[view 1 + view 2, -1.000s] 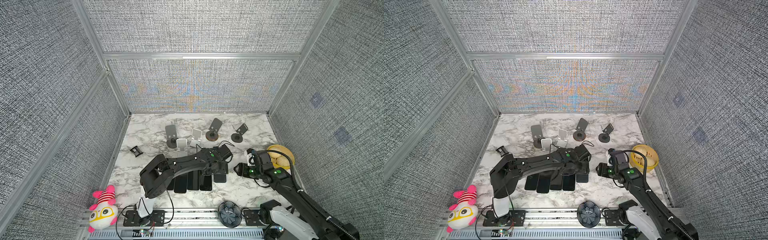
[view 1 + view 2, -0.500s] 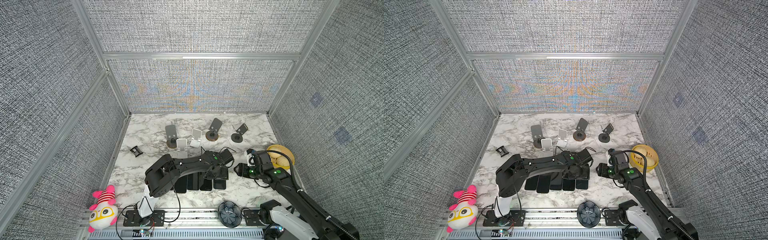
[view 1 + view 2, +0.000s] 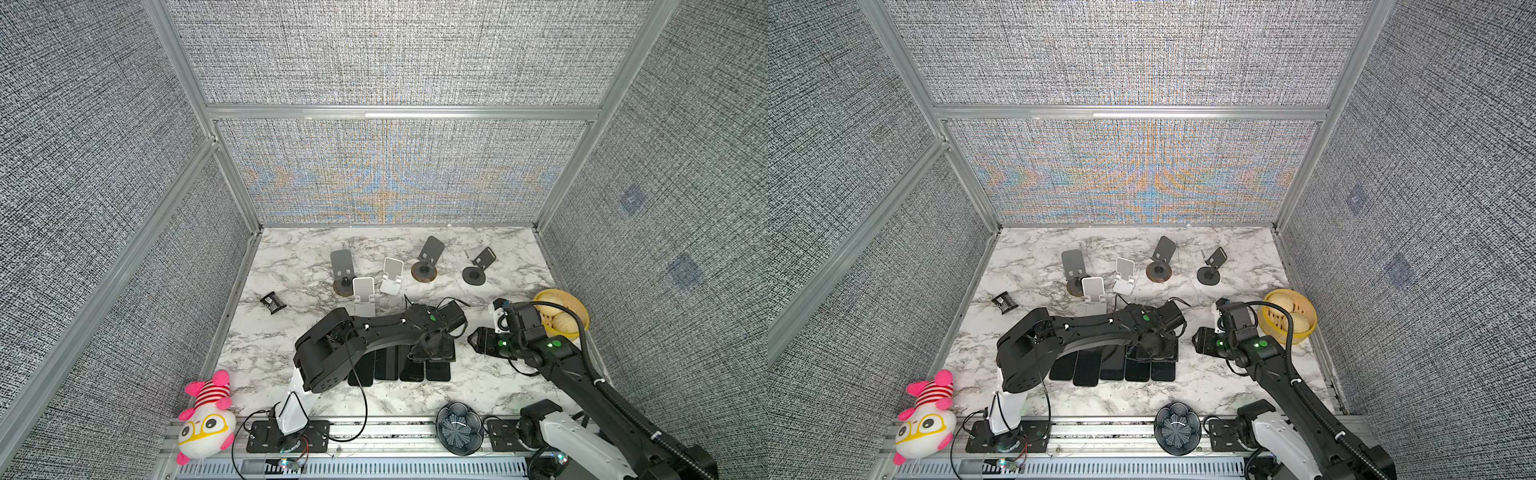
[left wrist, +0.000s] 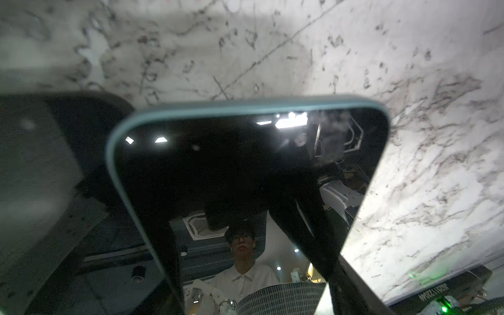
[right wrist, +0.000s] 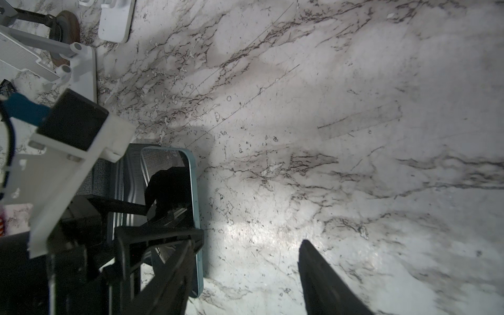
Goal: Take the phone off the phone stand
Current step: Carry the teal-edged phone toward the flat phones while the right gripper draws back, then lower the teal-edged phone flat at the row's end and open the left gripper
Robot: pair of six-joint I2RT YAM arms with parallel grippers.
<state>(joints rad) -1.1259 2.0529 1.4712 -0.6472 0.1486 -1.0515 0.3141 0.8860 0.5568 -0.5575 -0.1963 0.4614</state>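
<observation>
My left gripper (image 3: 432,349) (image 3: 1152,347) reaches across to the right end of a row of black phones (image 3: 386,368) lying flat on the marble. It is shut on a phone with a pale blue case (image 4: 245,163) (image 5: 174,174), holding it by its long edges, low over or on the table beside the row. Several phone stands at the back, among them a white one (image 3: 363,291) and a dark one (image 3: 428,255), hold nothing. My right gripper (image 3: 478,338) (image 5: 245,286) hangs open over bare marble just right of the phone.
A yellow basket (image 3: 579,328) with buns sits at the right edge. A dark bowl (image 3: 459,428) rests on the front rail, a plush toy (image 3: 205,415) at the front left. A small black object (image 3: 272,302) lies near the left wall.
My left gripper has come down and toward the front with the phone, to the right end of the row. The right arm has not moved.
</observation>
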